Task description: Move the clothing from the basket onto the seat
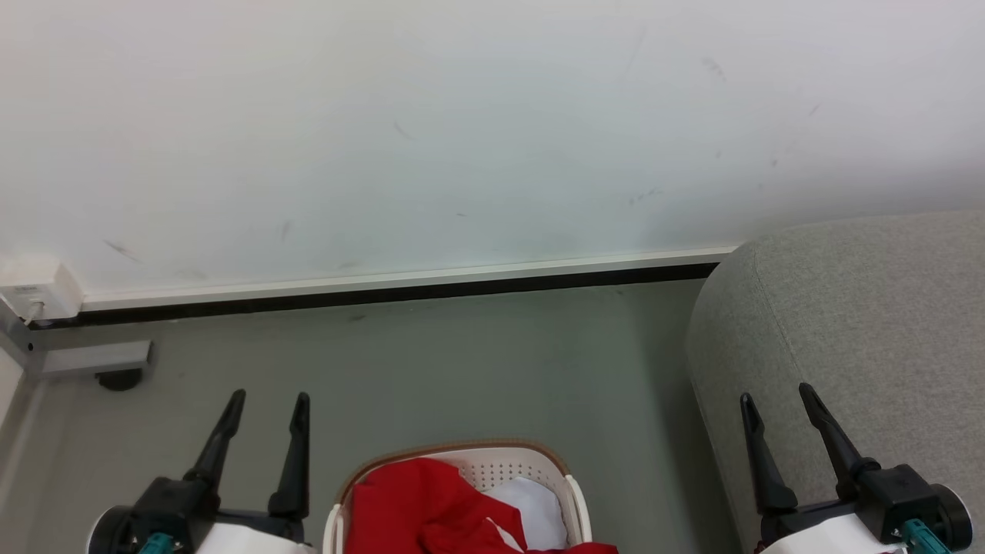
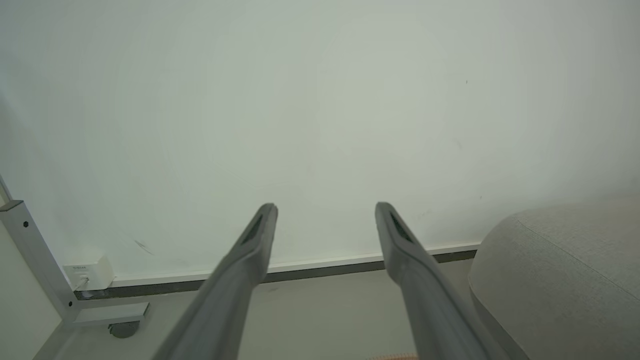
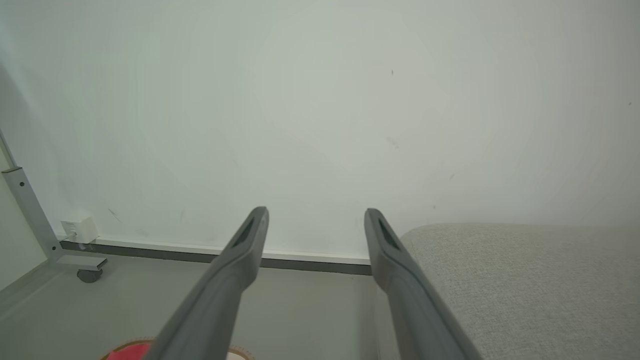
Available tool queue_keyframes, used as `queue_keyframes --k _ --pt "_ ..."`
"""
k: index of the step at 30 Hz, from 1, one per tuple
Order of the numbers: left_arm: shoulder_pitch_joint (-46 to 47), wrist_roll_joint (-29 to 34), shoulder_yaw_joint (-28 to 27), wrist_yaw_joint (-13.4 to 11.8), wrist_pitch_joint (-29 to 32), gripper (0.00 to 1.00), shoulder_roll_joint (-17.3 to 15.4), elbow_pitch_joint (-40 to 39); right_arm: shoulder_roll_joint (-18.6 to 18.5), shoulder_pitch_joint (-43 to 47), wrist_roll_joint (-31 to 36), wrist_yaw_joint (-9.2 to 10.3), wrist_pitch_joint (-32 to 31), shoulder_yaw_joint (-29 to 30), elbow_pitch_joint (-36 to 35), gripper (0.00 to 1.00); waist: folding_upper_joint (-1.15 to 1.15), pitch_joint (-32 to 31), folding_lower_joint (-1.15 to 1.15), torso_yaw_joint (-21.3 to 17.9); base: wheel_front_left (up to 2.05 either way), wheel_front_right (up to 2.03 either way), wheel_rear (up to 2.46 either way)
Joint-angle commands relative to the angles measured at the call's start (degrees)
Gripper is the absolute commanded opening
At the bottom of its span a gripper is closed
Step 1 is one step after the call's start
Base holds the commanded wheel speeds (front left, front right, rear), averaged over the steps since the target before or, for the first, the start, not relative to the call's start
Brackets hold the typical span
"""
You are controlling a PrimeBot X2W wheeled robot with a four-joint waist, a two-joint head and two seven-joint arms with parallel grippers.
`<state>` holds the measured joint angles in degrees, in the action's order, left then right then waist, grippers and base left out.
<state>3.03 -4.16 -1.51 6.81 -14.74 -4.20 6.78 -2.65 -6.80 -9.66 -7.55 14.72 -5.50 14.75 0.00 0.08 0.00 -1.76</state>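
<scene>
The cream-white basket [image 1: 500,464] with a tan rim sits on the floor at the bottom middle of the head view, cut off by the frame edge. Red clothing [image 1: 415,500] with a white panel lies bunched inside it. The grey seat [image 1: 862,331] rises at the right, also seen as seat [image 2: 565,270] and seat [image 3: 525,280]. My left gripper [image 1: 269,404] stands open to the left of the basket, holding nothing; its fingers [image 2: 250,250] point at the wall. My right gripper [image 1: 776,394] stands open over the seat's edge, empty, its fingers [image 3: 245,245] spread.
A white wall with a pale skirting board [image 1: 400,278] runs across the back. A socket box [image 1: 35,292] and a metal frame leg on a castor [image 1: 119,377] stand at the far left. Grey floor [image 1: 462,369] lies between basket and wall.
</scene>
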Motion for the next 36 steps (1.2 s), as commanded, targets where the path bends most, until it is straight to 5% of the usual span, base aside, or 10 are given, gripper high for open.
queue_keyframes --k 1,36 --pt "-0.4 1.5 -0.3 0.1 -0.6 1.0 0.0 -0.2 -0.4 -0.5 1.3 0.12 0.6 -0.2 -0.4 1.0 0.0 0.0 0.0 0.0 0.0 0.0 0.0" --pt "-0.1 0.3 -1.8 0.7 -0.4 1.0 0.9 0.8 -0.4 -0.3 -0.3 0.12 0.4 -0.3 -0.6 1.0 0.0 -0.1 0.0 -0.4 0.0 0.0 0.0"
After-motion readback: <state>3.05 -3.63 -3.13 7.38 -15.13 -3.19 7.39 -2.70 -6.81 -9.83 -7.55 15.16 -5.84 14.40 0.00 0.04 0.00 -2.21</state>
